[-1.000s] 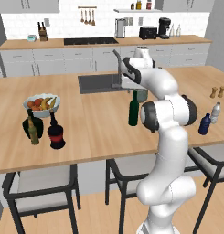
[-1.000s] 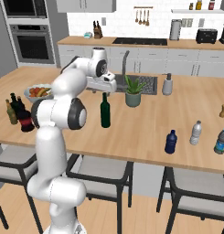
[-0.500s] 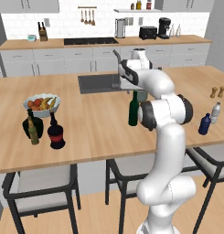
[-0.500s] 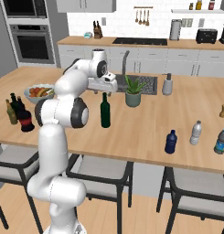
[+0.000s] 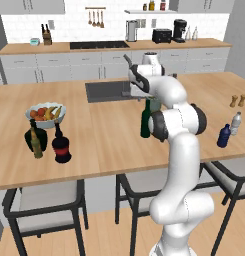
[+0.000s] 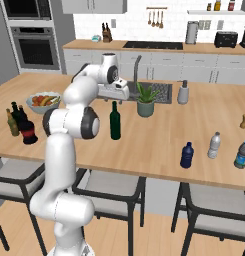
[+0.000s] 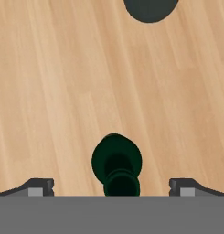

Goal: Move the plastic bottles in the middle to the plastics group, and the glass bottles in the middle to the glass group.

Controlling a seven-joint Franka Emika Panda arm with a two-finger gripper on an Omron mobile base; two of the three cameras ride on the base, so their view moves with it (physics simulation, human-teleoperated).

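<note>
One bottle is your present business: the tall green wine bottle (image 6: 115, 120) stands upright in the middle of the bench (image 6: 159, 130), just in front of the potted plant (image 6: 145, 99), and the hand (image 7: 112, 188) hangs right above it. Looking down from the hand, you see the bottle's mouth and shoulders between the two finger tips (image 7: 38, 186), which stand spread wide on either side with nothing held. Judging by this, you are at the reach-and-align step for the last glass bottle. Your next move calls for a straight descent so the neck comes between the fingers, then a firm close and a clean lift, since a tall slim bottle will tip if nudged sideways. After that you carry it across to the glass group, the fat green bottle (image 5: 32, 138) and the olive-brown bottle (image 5: 37, 145) beside the fruit bowl (image 5: 45, 114). The squat black bottle (image 5: 61, 146) stands just beside that group, and the small dark blue bottle (image 6: 187, 155) sits near the clear water bottle (image 6: 214, 145).
</note>
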